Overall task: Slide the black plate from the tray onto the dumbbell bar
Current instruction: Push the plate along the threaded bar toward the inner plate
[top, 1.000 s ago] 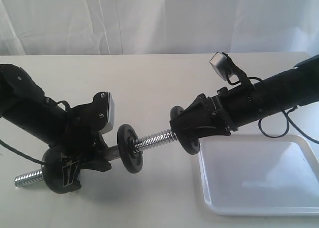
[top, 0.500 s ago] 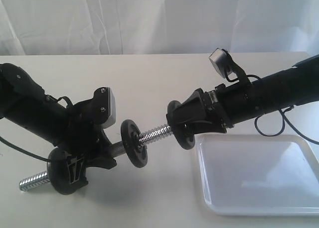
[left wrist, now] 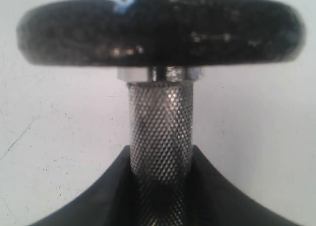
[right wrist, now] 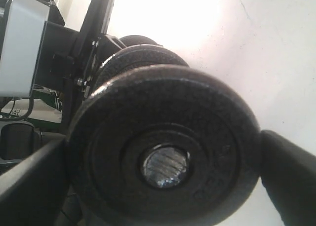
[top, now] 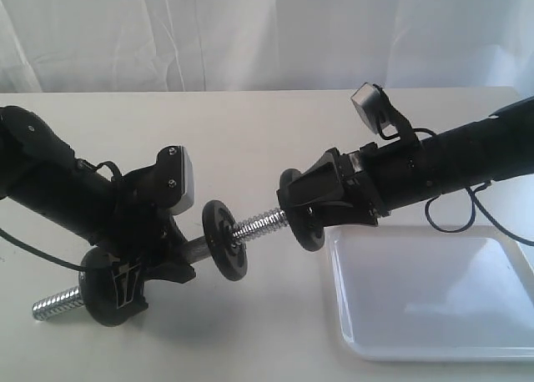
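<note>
With right claw (top: 300, 212) gripping black plate (right wrist: 207, 132) by rim, with left claw (left wrist: 160, 196) clamping bar (top: 259, 226). Off tray (top: 434, 336), hole over threaded tip; left to slide farther in.

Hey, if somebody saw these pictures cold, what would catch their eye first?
Probably the chrome dumbbell bar, held at a slant mid-scene by the left end effector clamped on its knurled middle, with another black disc on it. At the bar's right tip the right end effector grips the black plate, the bar's end showing in its centre hole. The white tray lies at lower right.
</note>
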Controlling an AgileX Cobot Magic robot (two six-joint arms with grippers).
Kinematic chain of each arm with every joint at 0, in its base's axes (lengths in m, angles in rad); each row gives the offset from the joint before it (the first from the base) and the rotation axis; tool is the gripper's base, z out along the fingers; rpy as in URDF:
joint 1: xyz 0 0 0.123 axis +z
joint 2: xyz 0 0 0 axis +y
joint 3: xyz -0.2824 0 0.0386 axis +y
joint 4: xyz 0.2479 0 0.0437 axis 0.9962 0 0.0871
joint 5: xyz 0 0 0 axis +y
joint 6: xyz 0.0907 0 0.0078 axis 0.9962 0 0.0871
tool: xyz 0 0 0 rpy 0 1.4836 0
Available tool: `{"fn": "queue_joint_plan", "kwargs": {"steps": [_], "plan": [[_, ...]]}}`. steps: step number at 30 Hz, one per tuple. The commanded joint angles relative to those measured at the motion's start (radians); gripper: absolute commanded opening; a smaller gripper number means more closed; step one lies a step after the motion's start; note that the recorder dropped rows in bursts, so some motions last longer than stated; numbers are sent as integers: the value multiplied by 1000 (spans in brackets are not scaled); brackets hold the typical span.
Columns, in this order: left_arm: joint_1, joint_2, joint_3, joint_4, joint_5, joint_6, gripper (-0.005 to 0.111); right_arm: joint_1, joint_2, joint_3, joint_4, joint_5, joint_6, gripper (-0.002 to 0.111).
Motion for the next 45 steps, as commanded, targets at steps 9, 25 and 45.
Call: {"fn": "queue_joint_plan", "kwargs": {"steps": [9, 25, 45], "plan": [[-4, -50, -26, -134, 44, 1, 0, 34, -8, 1, 52, 34, -17, 0], [-4, -50, -26, -134, 44, 1, 0, 59, -8, 1, 75, 34, -19, 0], [-4, -50, -26, -134, 44, 1, 0, 148, -8, 1, 86, 34, -19, 0]]}}
